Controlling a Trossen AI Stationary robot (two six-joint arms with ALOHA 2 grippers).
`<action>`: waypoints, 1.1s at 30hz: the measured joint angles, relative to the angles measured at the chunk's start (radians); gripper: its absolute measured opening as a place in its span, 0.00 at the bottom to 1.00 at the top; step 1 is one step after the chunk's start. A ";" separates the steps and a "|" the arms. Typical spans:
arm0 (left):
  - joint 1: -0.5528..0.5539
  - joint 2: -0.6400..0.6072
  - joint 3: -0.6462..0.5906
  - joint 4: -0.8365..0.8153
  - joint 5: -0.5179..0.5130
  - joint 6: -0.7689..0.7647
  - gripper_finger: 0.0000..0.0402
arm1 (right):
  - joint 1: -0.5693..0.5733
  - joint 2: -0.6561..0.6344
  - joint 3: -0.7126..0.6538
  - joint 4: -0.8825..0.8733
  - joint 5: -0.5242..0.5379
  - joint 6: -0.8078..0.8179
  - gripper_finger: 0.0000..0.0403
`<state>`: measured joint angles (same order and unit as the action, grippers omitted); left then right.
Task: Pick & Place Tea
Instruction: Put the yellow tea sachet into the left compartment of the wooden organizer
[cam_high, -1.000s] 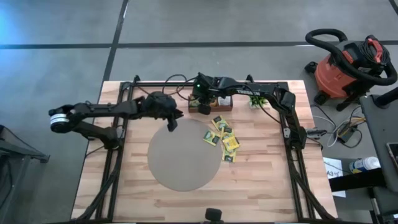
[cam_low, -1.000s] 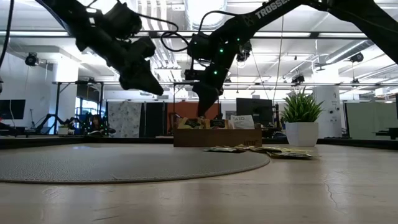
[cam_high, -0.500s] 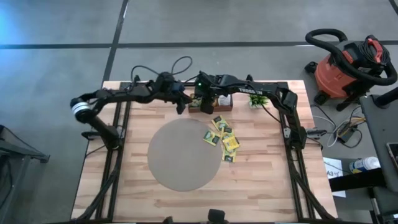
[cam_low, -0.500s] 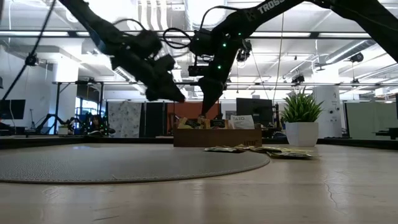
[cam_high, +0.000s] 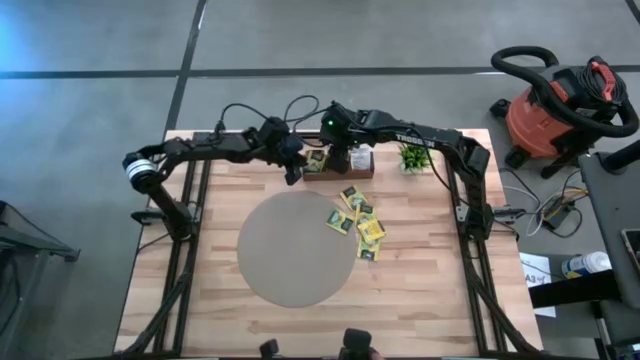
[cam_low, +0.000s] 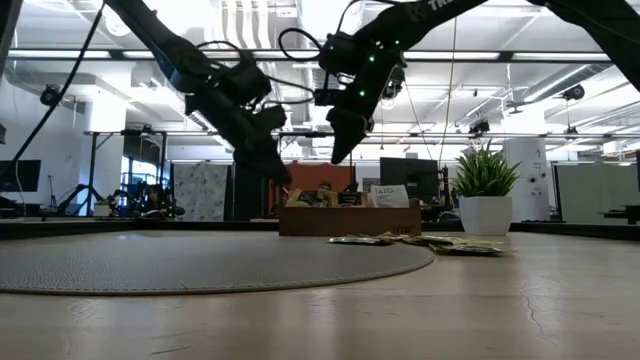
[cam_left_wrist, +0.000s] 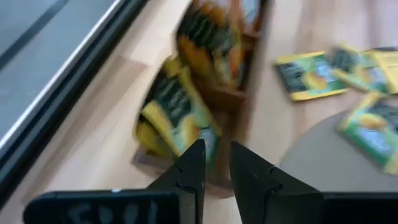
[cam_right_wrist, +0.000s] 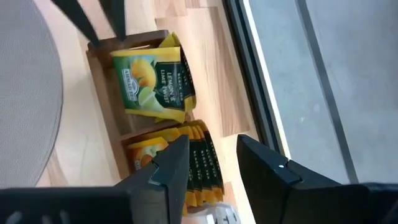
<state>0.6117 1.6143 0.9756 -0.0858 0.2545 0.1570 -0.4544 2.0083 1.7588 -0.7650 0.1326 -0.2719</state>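
Loose tea sachets (cam_high: 358, 222) lie flat on the table (cam_high: 420, 290) beside the round mat (cam_high: 295, 250). Farther back, more sachets stand on edge in the wooden tray (cam_high: 340, 165), one yellow-green sachet (cam_right_wrist: 154, 84) leaning across its end compartment. Both grippers hang over the tray, the left gripper (cam_high: 291, 173) narrowly parted and empty, the right gripper (cam_high: 338, 155) open and empty.

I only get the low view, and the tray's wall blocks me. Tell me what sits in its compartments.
Observer: In the right wrist view, the end compartment of the wooden tray holds one green-yellow sachet lying askew in front of another. The next compartment holds a row of yellow sachets standing on edge.
Operator: Now say whether either gripper carries anything.
Observer: Neither does. The right gripper has its fingers apart with nothing between them, and the left gripper shows a narrow, empty gap.
Operator: Give me where the loose ones lie.
Observer: From above, the loose sachets lie in a cluster at the edge of the round grey mat, a few overlapping its rim.
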 joint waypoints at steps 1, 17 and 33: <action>0.001 0.010 0.000 0.007 -0.013 -0.001 0.17 | -0.002 0.000 0.000 0.001 -0.001 -0.001 0.33; 0.006 0.055 0.013 0.079 -0.120 -0.051 0.17 | -0.003 0.001 -0.001 0.013 -0.002 -0.027 0.36; 0.006 0.107 0.028 0.102 -0.117 -0.081 0.17 | -0.004 0.001 -0.001 0.006 -0.002 -0.023 0.35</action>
<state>0.6178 1.7214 1.0033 0.0164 0.1371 0.0757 -0.4580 2.0094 1.7576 -0.7587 0.1310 -0.2954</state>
